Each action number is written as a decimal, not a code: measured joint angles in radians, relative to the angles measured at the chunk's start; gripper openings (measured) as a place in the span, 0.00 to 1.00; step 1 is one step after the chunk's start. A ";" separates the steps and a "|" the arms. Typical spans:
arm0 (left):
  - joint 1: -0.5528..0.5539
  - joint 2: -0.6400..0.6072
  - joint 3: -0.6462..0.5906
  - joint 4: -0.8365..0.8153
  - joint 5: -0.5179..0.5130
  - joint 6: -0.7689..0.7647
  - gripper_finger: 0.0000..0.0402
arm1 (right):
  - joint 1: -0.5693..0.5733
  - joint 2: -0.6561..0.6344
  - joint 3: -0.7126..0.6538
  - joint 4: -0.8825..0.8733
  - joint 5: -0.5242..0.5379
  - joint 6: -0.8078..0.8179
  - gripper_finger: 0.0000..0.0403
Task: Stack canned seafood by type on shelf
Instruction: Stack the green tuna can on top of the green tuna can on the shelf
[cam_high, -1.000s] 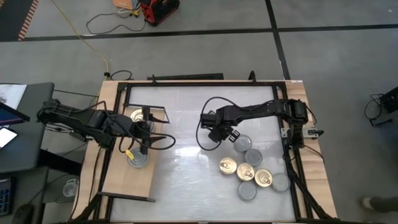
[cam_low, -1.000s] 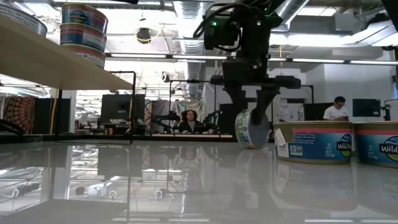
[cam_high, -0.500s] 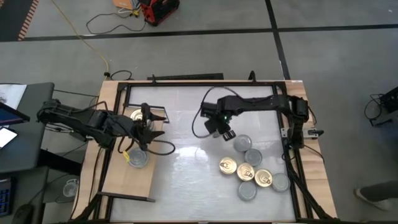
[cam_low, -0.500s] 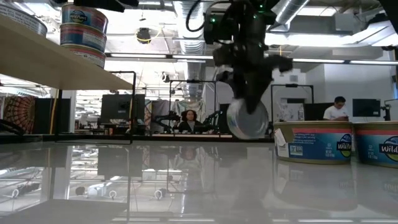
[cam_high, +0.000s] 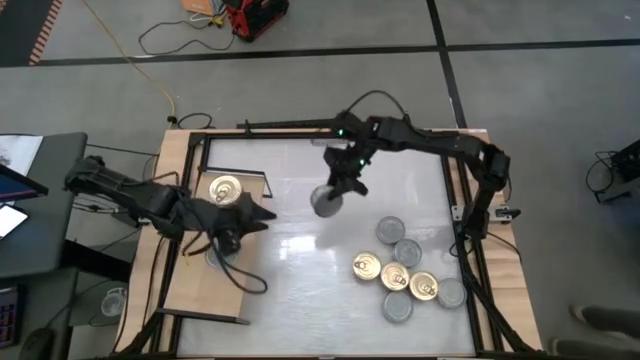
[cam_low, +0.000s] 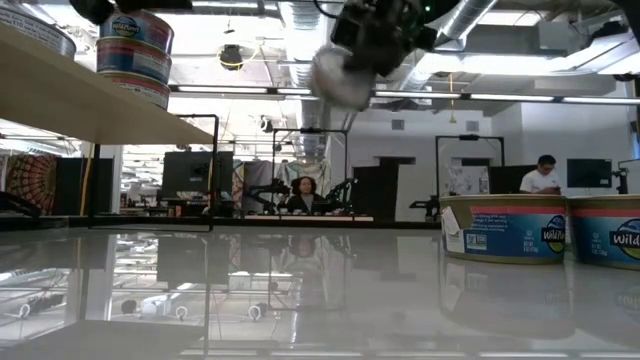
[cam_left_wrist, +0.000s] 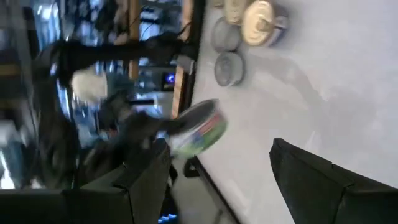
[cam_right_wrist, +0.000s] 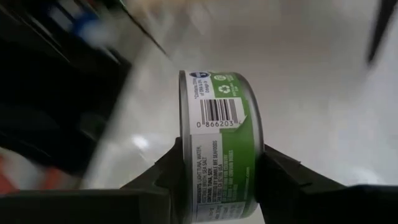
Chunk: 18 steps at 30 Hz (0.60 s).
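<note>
Desk (cam_high: 300, 280) fills frame centre. Shelf (cam_high: 205, 295) at lower left, gold-top tin (cam_high: 226, 188) on its upper end. Loose tins (cam_high: 405, 270) clustered lower right. Right tool (cam_high: 340, 190) upper centre, clamped on a green-label tin (cam_right_wrist: 221, 146) held on edge above the desk. Left tool (cam_high: 262, 216) beside the shelf, fingers (cam_left_wrist: 323, 180) parted wide, empty.

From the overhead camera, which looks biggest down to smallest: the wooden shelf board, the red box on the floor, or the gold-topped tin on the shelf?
1. Light wooden shelf board with black frame.
2. Red box on the floor.
3. Gold-topped round tin on the shelf.
</note>
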<state>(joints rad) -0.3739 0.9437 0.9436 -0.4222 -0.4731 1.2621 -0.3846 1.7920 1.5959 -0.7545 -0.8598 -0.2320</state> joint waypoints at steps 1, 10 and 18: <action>-0.006 0.019 0.000 0.013 -0.019 0.047 0.65 | -0.013 0.000 0.000 0.055 -0.059 0.057 0.42; -0.050 0.179 0.000 0.220 -0.270 0.353 0.65 | -0.011 -0.001 0.000 0.454 -0.233 0.385 0.42; -0.075 0.222 0.000 0.358 -0.322 0.534 0.65 | 0.017 -0.002 0.000 0.448 -0.245 0.418 0.42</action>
<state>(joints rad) -0.4487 1.1660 0.9434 -0.0643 -0.7947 1.7956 -0.3680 1.7905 1.5964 -0.3065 -1.1050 0.1858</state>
